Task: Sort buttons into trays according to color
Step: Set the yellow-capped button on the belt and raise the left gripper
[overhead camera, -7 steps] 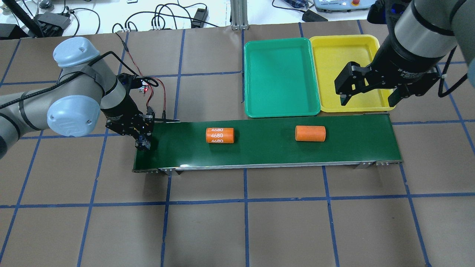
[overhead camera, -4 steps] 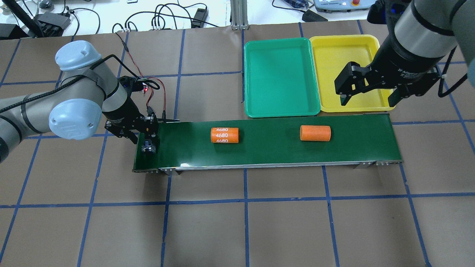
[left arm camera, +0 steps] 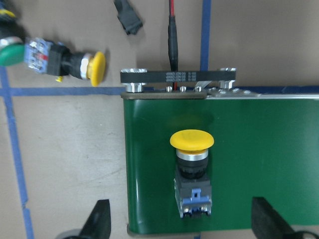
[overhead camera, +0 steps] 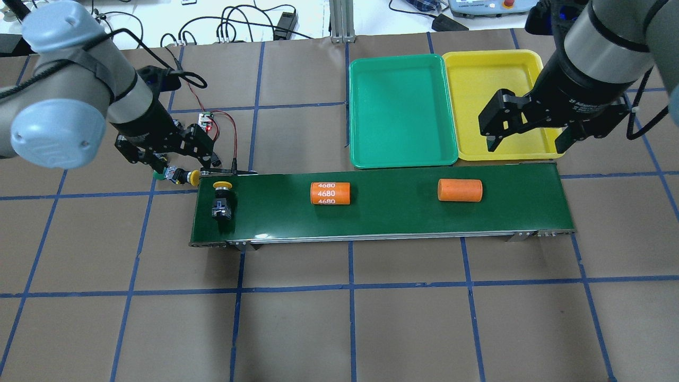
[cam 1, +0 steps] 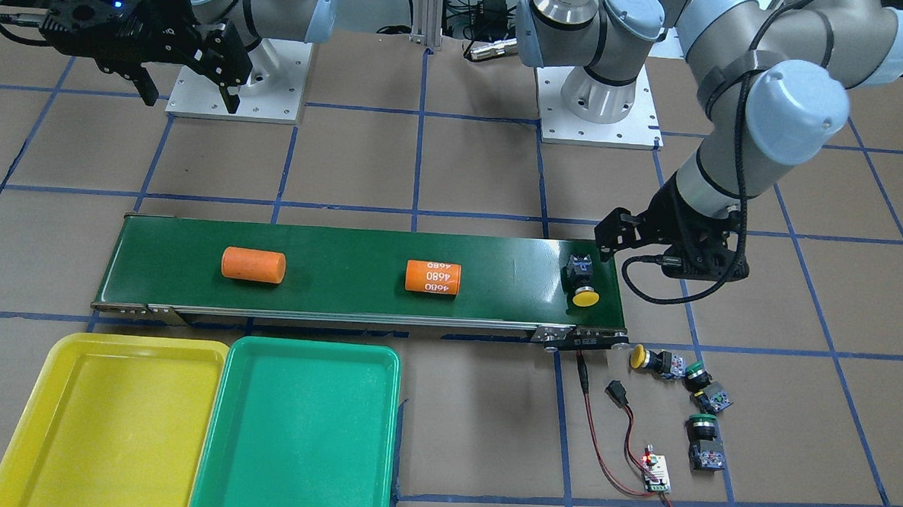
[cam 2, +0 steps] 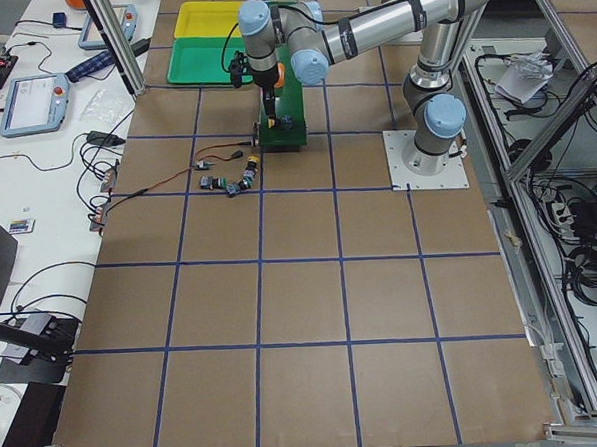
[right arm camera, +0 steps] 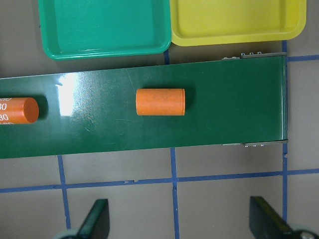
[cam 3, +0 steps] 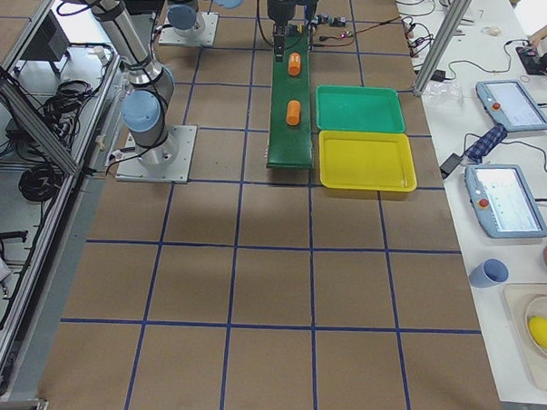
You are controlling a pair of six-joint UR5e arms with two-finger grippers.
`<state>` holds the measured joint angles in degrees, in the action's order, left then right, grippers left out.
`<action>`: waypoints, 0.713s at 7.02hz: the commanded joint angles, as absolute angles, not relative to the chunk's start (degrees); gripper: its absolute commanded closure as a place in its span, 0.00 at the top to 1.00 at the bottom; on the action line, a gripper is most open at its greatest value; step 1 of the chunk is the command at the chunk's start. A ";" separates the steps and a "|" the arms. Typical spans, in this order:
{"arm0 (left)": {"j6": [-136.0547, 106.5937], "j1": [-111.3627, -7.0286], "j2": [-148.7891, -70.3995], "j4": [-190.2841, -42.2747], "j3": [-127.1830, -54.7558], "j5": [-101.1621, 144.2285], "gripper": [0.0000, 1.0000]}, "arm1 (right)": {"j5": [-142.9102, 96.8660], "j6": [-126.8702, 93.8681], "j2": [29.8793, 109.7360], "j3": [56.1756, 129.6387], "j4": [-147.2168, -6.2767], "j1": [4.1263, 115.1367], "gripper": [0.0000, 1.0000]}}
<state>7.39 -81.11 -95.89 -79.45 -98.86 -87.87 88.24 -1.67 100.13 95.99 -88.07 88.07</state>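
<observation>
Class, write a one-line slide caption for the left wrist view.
Yellow button lying at the conveyor's end, framed by the open left claw.

Looks forward and down over the table [overhead camera: 339, 329] from behind; faces back steeply from across it. Watches from far off at both ends. Peers straight down, close, from each wrist. Shares the conveyor belt [overhead camera: 382, 217] throughout.

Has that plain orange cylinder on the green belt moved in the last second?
Yes. The plain orange cylinder has slid right along the belt, nearer the yellow tray.
</observation>
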 commanded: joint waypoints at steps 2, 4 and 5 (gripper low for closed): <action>14.11 -77.71 -103.06 -75.73 -89.22 -92.99 1.00 | 88.24 -1.76 100.28 96.06 -88.07 88.15 1.00; 17.31 -76.82 -111.40 -62.54 -88.86 -93.25 1.00 | 88.24 -1.67 100.28 96.06 -87.89 88.15 1.00; 18.71 -75.77 -114.49 -59.36 -88.77 -93.08 1.00 | 88.24 -1.67 100.37 96.06 -87.80 88.07 1.00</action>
<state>17.03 -76.73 -110.32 -64.28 -88.98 -93.13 88.24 -1.68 100.32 96.06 -87.91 88.11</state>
